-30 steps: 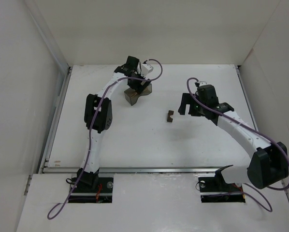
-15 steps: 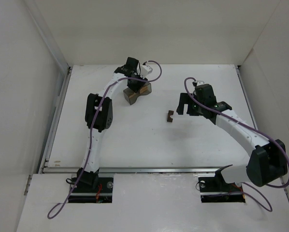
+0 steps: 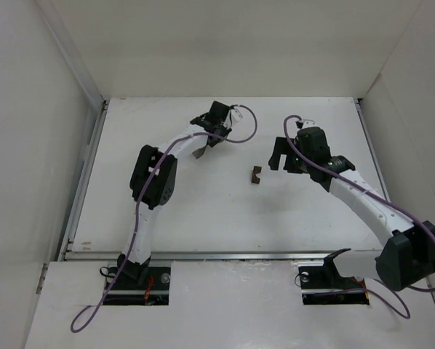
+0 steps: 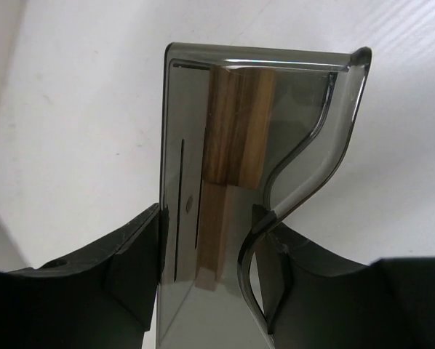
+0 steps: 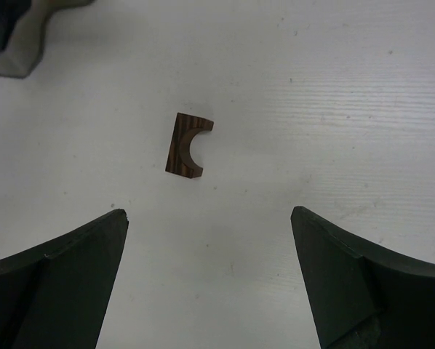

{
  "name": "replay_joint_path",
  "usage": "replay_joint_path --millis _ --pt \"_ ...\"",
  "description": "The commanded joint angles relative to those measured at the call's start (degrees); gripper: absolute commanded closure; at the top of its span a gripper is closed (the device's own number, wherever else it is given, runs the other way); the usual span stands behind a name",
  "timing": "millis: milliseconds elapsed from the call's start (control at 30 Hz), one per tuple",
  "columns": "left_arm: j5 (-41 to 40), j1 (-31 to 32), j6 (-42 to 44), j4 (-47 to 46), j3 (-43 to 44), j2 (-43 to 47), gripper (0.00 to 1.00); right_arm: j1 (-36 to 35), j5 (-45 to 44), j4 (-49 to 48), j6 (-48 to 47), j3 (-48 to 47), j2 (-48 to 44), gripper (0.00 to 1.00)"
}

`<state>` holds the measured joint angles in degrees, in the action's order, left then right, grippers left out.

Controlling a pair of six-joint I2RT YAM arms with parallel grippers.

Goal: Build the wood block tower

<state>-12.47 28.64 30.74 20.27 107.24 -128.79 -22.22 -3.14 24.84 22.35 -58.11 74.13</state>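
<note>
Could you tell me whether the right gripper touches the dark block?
Apart: right wrist view shows bare table between the right gripper and the dark block.

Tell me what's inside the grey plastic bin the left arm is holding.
Inside the grey bin, end to end, lie a streaked tan wooden block and a paler wooden block nearer the camera. The bin's near end is cut off, so further blocks cannot be ruled out.

- Slim white-shelled links on left arm (image 3: 140,225) and right arm (image 3: 363,198).
- Chunky black joint housings (image 3: 153,178) between the links.
- Thin purple cable (image 3: 241,129) looped along each arm, trailing out by the black bases (image 3: 134,273).
- Left gripper (image 4: 206,218), right gripper (image 5: 209,214): matte black, broad wedge-shaped fingers (image 5: 57,280) with bevelled edges.
</note>
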Motion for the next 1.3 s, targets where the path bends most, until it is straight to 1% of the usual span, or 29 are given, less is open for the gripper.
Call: replay_joint_path --millis 0,33,100,200,233,367,400,433,500,533,567,600,633,667,733,767,800,833,867,900,967,1000,1067,1100,1133,1167,1200,1267 --pt "-17.3 5.5 5.2 -12.8 -6.7 6.4 1.00 -0.5 -5.7 -1.6 3.4 0.7 -4.7 0.00" --pt "-18.5 6.3 5.7 -13.6 -8.7 7.0 1.00 -0.5 -6.8 -1.0 3.9 0.7 -4.7 0.00" --pt "-21.4 8.4 5.7 -14.3 -9.4 7.0 1.00 -0.5 -9.8 1.1 4.7 0.7 -6.4 0.00" --pt "-23.7 9.9 5.7 -15.0 -10.8 7.6 1.00 -0.5 -11.7 1.7 6.1 2.7 -8.5 0.00" --pt "-24.6 10.9 5.7 -16.9 -11.3 7.6 1.00 -0.5 -11.7 1.7 6.1 2.7 -8.6 0.00" --pt "-27.3 12.7 7.8 -19.8 -13.8 8.6 1.00 -0.5 -11.7 2.3 7.4 4.9 -11.7 0.00" --pt "-27.3 12.7 7.8 -19.0 -13.3 8.6 1.00 -0.5 -11.7 2.3 7.4 5.6 -12.2 0.00" --pt "-25.4 12.7 6.4 -17.6 -12.6 9.2 1.00 -0.5 -11.7 2.3 8.0 5.6 -13.1 0.00" --pt "-21.3 12.0 0.7 -10.7 -8.8 9.2 1.00 -0.5 -11.7 2.3 8.0 6.3 -13.1 0.00" --pt "-18.5 10.1 -2.1 -7.8 -7.0 9.2 1.00 -0.5 -11.1 2.3 8.0 6.3 -13.1 0.00" --pt "-10.8 8.8 -5.1 -4.9 -4.9 9.2 1.00 -0.5 -10.6 2.9 8.0 6.3 -13.1 0.00" --pt "-6.0 7.2 -10.2 0.1 -1.4 9.2 1.00 -0.5 -10.6 2.9 8.0 5.7 -12.4 0.00" --pt "-0.9 5.6 -12.3 1.9 -0.2 9.2 1.00 -0.5 -9.8 3.5 8.0 5.7 -11.6 0.00" --pt "10.2 1.9 -13.9 3.4 0.6 9.8 1.00 -0.5 -9.1 3.5 8.0 5.1 -11.5 0.00" --pt "21.1 -1.9 -17.0 5.7 0.6 10.4 1.00 -1.1 -8.2 3.5 8.0 4.4 -10.7 0.00" --pt "26.2 -5.4 -17.6 5.7 0.6 10.4 1.00 -1.1 -8.2 2.8 8.0 3.5 -9.2 0.00" --pt "36.2 -7.0 -17.6 6.7 0.0 10.4 1.00 -1.1 -7.5 2.1 8.0 3.5 -8.6 0.00" --pt "40.8 -8.5 -17.6 8.1 -0.5 10.4 1.00 -1.1 -6.7 2.1 8.0 2.1 -7.9 0.00" --pt "45.6 -9.9 -17.6 9.1 -0.5 8.5 1.00 -1.1 -6.2 1.2 8.0 2.1 -6.2 0.00" --pt "53.6 -12.5 -17.0 10.3 -0.5 7.3 1.00 -1.1 -5.0 0.7 8.0 1.2 -5.1 0.00" --pt "59.0 -14.7 -16.2 14.6 1.7 4.5 1.00 -1.8 -4.5 0.0 8.7 -1.1 -2.4 0.00" --pt "60.6 -16.4 -16.2 15.9 2.7 1.6 1.00 -1.8 -4.0 0.0 9.3 -2.1 0.7 0.00" --pt "64.4 -18.0 -17.0 17.5 4.1 -1.0 1.00 -2.5 -4.0 0.0 11.0 -5.3 4.0 0.00" --pt "66.1 -19.0 -17.7 17.0 3.6 -2.3 1.00 -2.5 -4.0 0.0 11.7 -6.5 7.1 0.00" --pt "69.6 -20.9 -19.6 14.9 2.2 -2.3 1.00 -3.1 -4.0 0.6 13.0 -7.6 8.7 0.00" --pt "70.6 -21.8 -20.9 13.7 2.2 -2.9 1.00 -3.1 -4.0 0.6 13.0 -8.9 10.3 0.00" --pt "70.7 -22.6 -21.9 12.7 1.0 -2.9 1.00 -3.6 -4.0 0.6 13.6 -11.7 12.0 0.00" --pt "70.2 -24.4 -23.7 11.4 1.0 -3.6 0.94 -4.2 -5.2 2.4 13.6 -14.8 17.2 0.00"
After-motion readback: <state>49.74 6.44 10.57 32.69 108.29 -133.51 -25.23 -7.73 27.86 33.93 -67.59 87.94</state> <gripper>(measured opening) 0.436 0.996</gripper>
